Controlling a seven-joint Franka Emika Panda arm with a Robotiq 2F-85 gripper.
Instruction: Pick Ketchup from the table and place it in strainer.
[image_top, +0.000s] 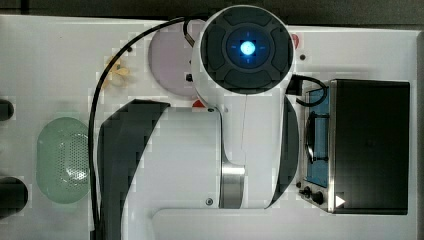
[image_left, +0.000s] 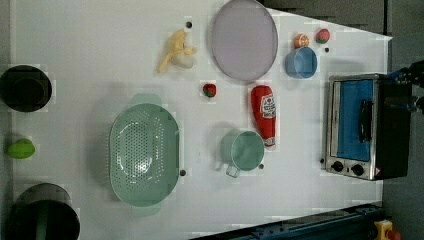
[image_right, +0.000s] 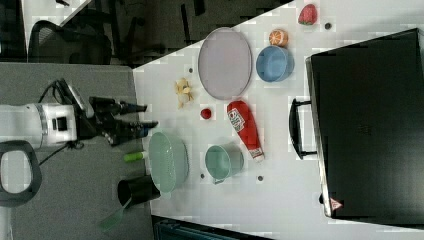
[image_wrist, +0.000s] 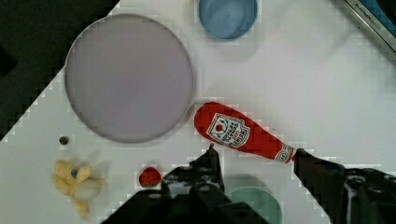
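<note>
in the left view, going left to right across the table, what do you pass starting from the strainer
strainer → peeled banana → small strawberry → green cup → ketchup bottle → blue bowl → toaster oven

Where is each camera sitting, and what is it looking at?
Top view: above the arm, looking straight down; strainer and oven beside it.
Left view: high over the table, facing down on the ketchup; no arm.
Right view: off the table's edge; the arm and open tool hang clear of it.
Wrist view: looks down past the tool at the ketchup.
Left and right views share the cup.
</note>
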